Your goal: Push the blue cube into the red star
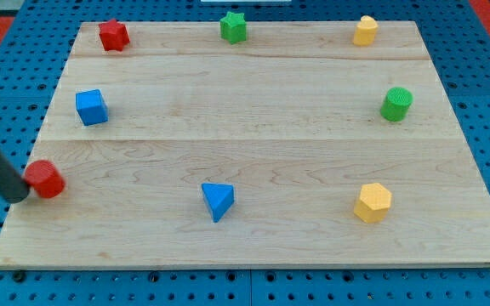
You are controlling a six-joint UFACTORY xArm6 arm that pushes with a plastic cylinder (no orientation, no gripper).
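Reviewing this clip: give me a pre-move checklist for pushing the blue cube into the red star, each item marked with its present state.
1. Blue cube in view, upright on the board: ok.
2. Red star in view near the view's top left corner: ok.
3. Lane between cube and star free of other blocks: ok.
4. My tip placed below the cube for an upward push: not ok; it sits far below, at the view's left edge.
5. Tip clear of other blocks: not ok; it appears to touch the red cylinder.
6. Blue triangular block out of the way: ok.
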